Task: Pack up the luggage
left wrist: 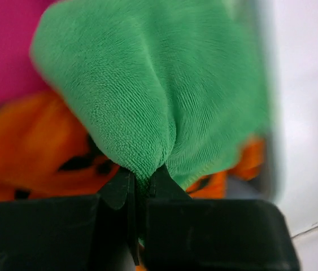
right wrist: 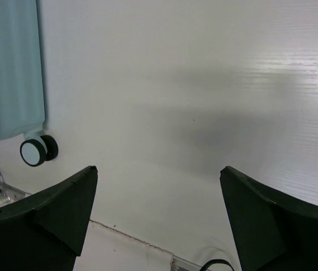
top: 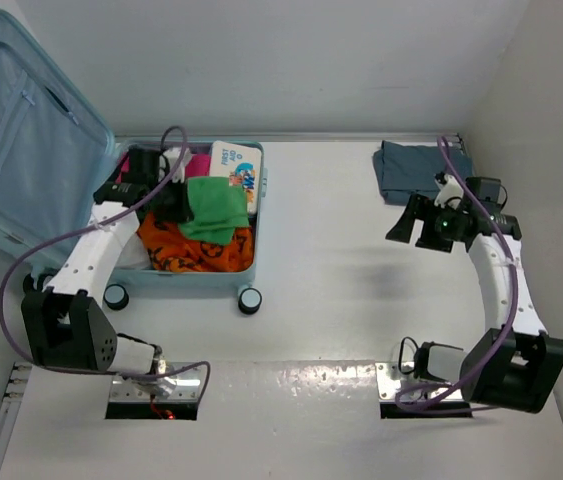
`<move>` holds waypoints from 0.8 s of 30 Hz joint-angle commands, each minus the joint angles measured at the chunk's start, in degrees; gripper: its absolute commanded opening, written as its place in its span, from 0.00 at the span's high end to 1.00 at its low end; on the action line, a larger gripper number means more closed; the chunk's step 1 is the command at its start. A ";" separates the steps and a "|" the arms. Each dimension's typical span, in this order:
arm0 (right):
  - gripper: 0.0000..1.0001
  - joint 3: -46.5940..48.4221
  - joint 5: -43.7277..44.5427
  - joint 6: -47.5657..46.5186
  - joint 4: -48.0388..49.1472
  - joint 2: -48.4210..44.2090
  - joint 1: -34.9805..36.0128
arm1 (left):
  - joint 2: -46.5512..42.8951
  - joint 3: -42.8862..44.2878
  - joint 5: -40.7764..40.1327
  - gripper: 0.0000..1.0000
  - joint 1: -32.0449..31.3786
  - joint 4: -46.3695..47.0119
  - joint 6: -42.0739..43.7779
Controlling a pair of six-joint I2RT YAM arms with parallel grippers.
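Left gripper (left wrist: 143, 179), clamped on the green cloth (left wrist: 147, 84), is hanging directly above the open luggage (top: 196, 278), which is lying far left of the gaping, empty right gripper (right wrist: 159, 169).

The luggage (top: 183, 279) holds clothes (top: 197, 250); folded garment (top: 411, 170) lies far right.

Broad bare table (top: 331, 250) lies open between the luggage (top: 193, 281) and a folded grey garment (top: 413, 170) at the far right. The raised lid (top: 21, 150) walls off the case's left side. Clothes (top: 196, 250), topped by a green cloth (top: 216, 208), fill its tray, with the left arm (top: 96, 245) stretched over them.
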 commanded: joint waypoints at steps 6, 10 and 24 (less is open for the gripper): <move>0.12 2.98 2.08 1.57 4.11 3.11 7.37 | -1.60 -11.76 -12.44 1.00 16.95 -5.49 9.98; 0.10 3.51 5.31 0.87 6.30 3.91 10.45 | 6.82 -9.06 -11.16 0.86 24.86 -4.88 11.83; 0.05 23.53 23.88 0.85 16.77 22.87 14.78 | 0.26 11.79 11.01 0.15 15.68 -7.25 12.72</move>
